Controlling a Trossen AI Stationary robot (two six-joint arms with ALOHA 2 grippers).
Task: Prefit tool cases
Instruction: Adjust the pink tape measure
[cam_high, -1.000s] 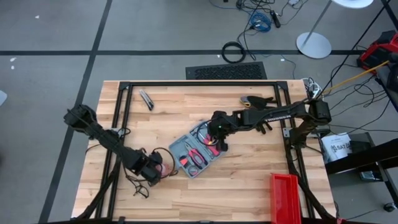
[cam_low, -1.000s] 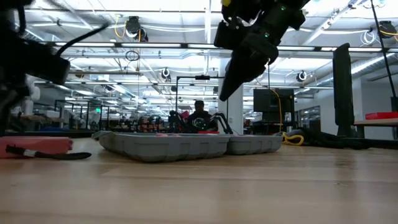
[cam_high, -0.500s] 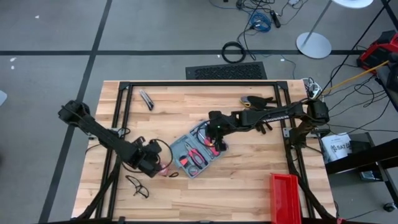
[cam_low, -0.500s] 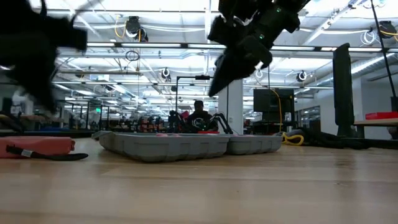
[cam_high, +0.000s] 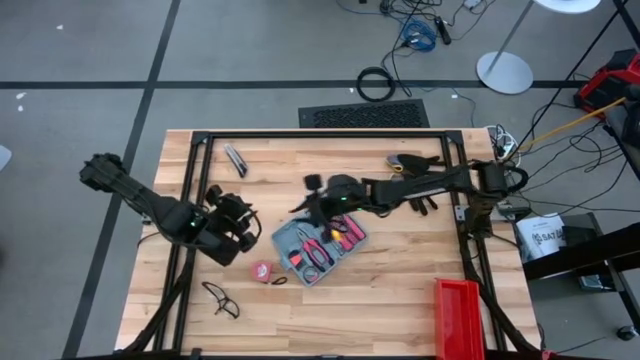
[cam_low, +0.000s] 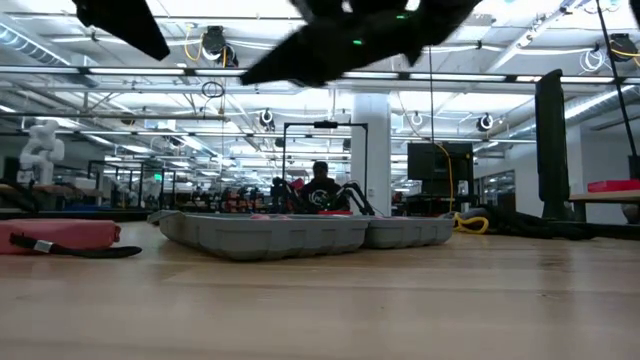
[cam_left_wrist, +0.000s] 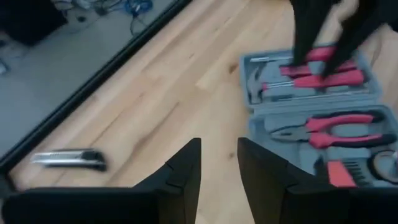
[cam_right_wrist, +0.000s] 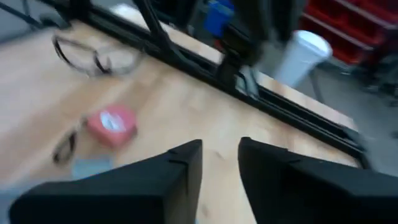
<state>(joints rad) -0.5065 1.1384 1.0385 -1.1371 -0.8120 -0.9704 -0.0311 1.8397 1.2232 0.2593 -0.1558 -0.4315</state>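
The blue-grey tool case (cam_high: 322, 245) lies open on the table, its grey tray holding red-handled pliers and other tools (cam_left_wrist: 317, 102); the low view shows it flat on the wood (cam_low: 300, 233). My left gripper (cam_high: 236, 213) (cam_left_wrist: 219, 167) hovers left of the case, open by a narrow gap and empty. My right gripper (cam_high: 308, 202) (cam_right_wrist: 221, 163) hovers over the case's far-left corner, also open by a narrow gap and empty. A red tape measure (cam_high: 262, 270) (cam_right_wrist: 112, 124) lies on the table near the case's left side.
Safety glasses (cam_high: 222, 298) lie near the table's near-left corner. A utility knife (cam_high: 235, 160) (cam_left_wrist: 68, 159) rests by the far-left edge and a dark object (cam_high: 415, 160) by the far edge. A red bin (cam_high: 458, 318) stands at the near-right edge. Black frame rails border the table.
My left gripper has risen from the red tape measure's spot and moved toward the far edge, leaving the tape measure lying on the table. My right gripper has swung from above the open case toward the table's left and tipped nearly level.
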